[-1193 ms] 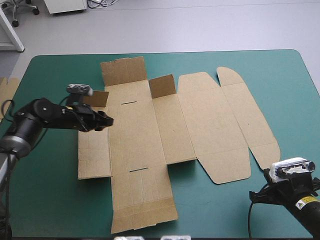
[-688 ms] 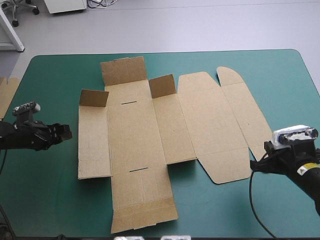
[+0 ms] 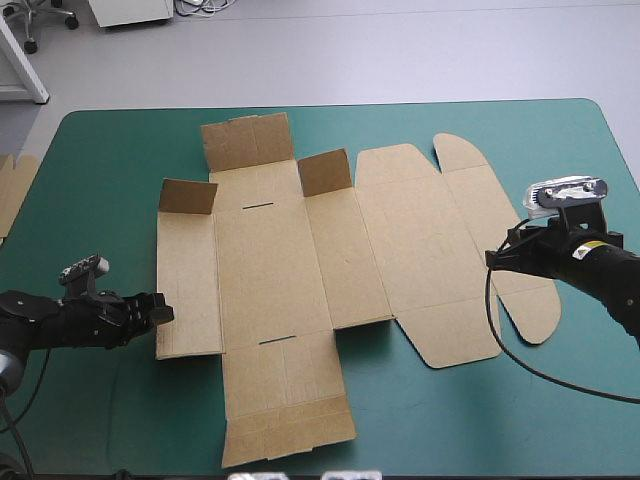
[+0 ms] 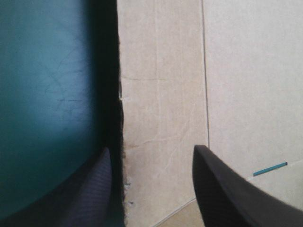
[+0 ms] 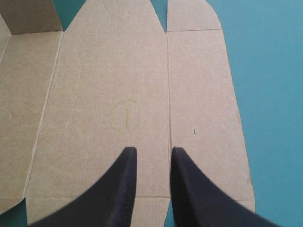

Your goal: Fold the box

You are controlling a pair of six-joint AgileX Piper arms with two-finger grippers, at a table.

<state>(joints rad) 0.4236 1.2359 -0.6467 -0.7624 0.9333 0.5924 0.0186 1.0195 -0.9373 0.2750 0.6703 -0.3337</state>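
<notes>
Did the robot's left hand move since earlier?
Yes. The left hand has pulled off the box toward the table's left and near edges, and now sits at the box's left edge.

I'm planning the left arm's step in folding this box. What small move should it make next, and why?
Probably ease the left gripper forward and shut it on the left side panel of the box. Its fingers stand open astride that panel's outer edge, one over the teal-green cover and one over the board. The panel lies flat, so a grip there should let it raise that wall.
</notes>
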